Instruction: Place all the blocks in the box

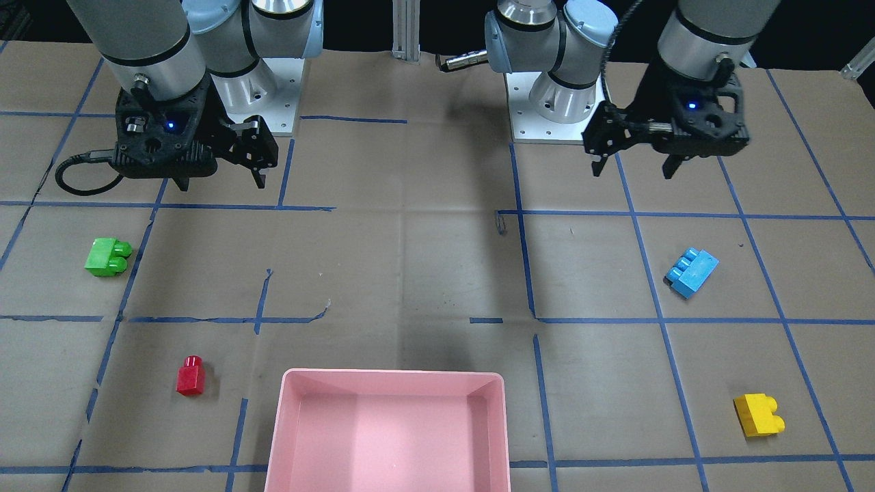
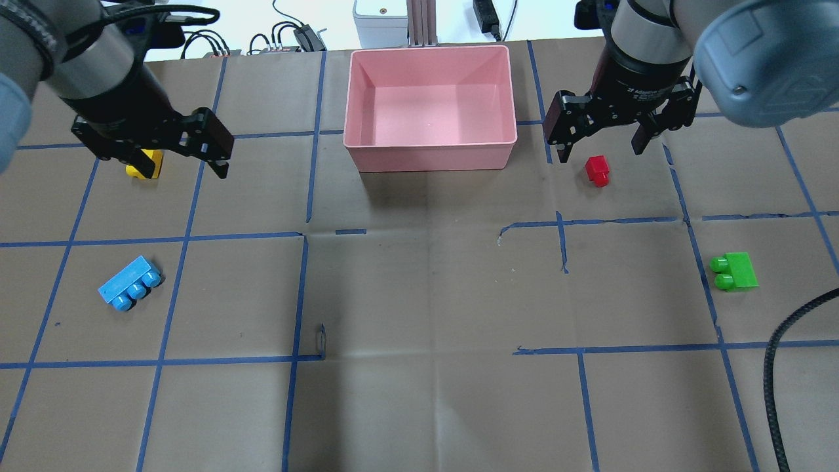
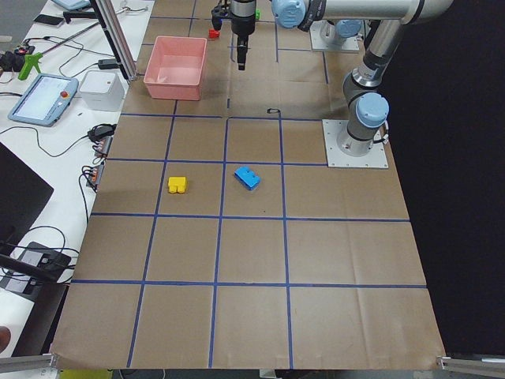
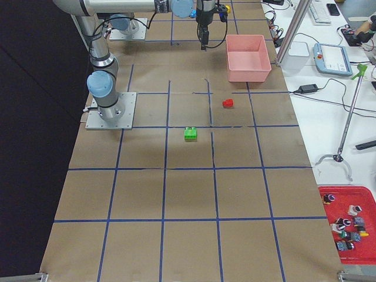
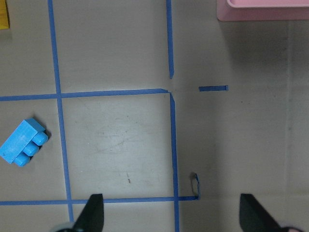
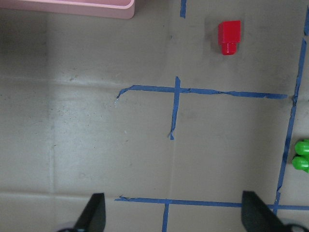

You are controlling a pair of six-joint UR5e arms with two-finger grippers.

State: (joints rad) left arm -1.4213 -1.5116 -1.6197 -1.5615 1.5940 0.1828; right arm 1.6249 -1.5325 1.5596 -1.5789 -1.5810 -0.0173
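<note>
Pink box [image 1: 389, 374] sits empty on the desk [image 1: 424, 273], on the side away from the robot bases and midway between the arms. All four blocks lie outside it, well apart, each tipped on its side: red block [image 1: 191, 375] and green block [image 1: 107, 257] in the right arm's half, blue block [image 1: 692, 272] and yellow block [image 1: 759, 414] in the left's. Left tool [image 1: 633, 167] and right tool [image 1: 222, 179] hang raised, jaws spread, holding nothing. Likely hazards: the tiny red block squirting from a pinch; the blue block, skewed to the grid, pivoting under misaligned jaws; both arms converging on the box and colliding.
</note>
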